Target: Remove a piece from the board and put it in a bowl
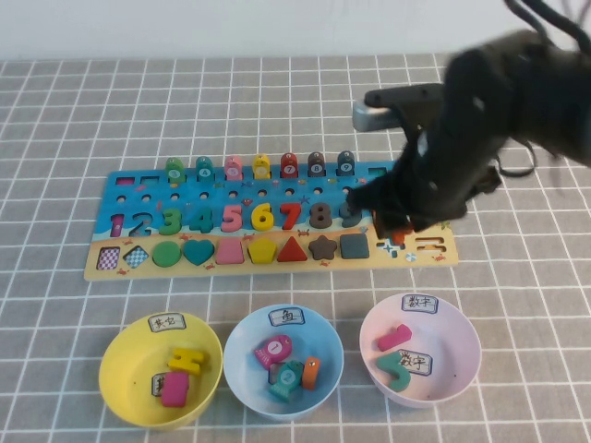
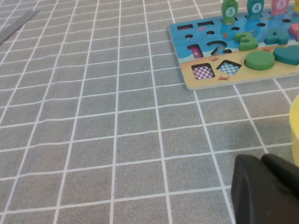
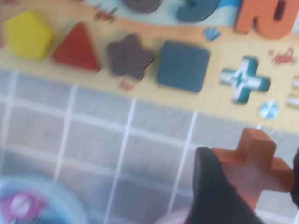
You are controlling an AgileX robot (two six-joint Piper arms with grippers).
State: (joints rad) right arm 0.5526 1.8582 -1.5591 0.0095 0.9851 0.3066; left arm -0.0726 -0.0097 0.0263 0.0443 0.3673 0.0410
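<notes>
My right gripper hangs over the right end of the board, shut on the orange plus piece. It holds the piece just above the board's front edge. In the right wrist view the piece sits between the dark fingers, and the empty plus slot shows behind it on the tan strip. The yellow bowl stands at the front left with a few pieces inside. My left gripper is low over the cloth left of the board, shut and empty, next to the yellow bowl's edge. It is out of the high view.
A light blue bowl stands front centre and a pale pink bowl front right, both holding pieces. The orange 10 lies behind the slot. My right arm hides the board's right end. Grey checked cloth covers the table.
</notes>
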